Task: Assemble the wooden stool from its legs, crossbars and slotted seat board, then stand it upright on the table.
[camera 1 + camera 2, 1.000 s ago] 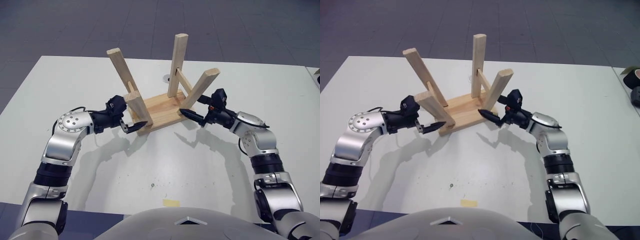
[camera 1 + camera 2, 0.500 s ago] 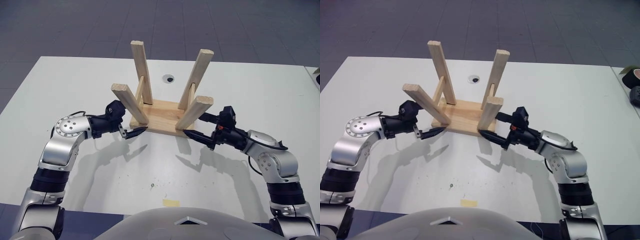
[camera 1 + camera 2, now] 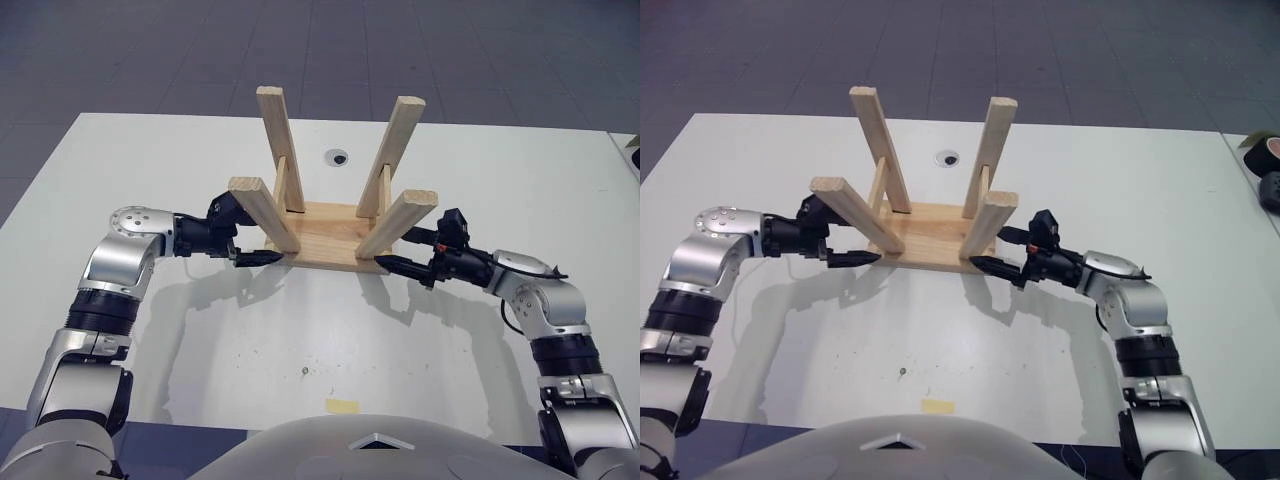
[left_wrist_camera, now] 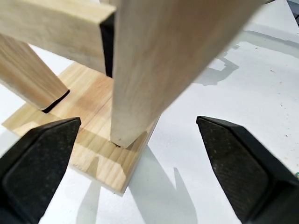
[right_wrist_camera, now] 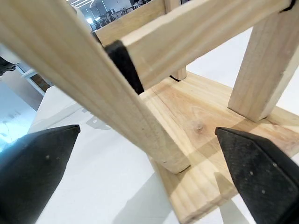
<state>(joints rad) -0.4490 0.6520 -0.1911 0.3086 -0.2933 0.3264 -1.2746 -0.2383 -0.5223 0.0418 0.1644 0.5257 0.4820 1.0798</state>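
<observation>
The wooden stool lies upside down, its seat board flat on the white table and its four legs pointing up. Crossbars join the legs in pairs. My left gripper is open at the seat's left front corner; the left wrist view shows its fingers on either side of the near left leg, not touching it. My right gripper is open at the right front corner. Its fingers flank the near right leg just above the seat.
A small dark round hole lies in the table behind the stool. A scrap of yellow tape sits near the front edge. Dark objects rest past the table's right end. Bare tabletop stretches to both sides.
The stool has turned from an angle to square with me and sits slightly nearer to me. Both open grippers have closed in on the seat's front corners and now straddle the front legs.
</observation>
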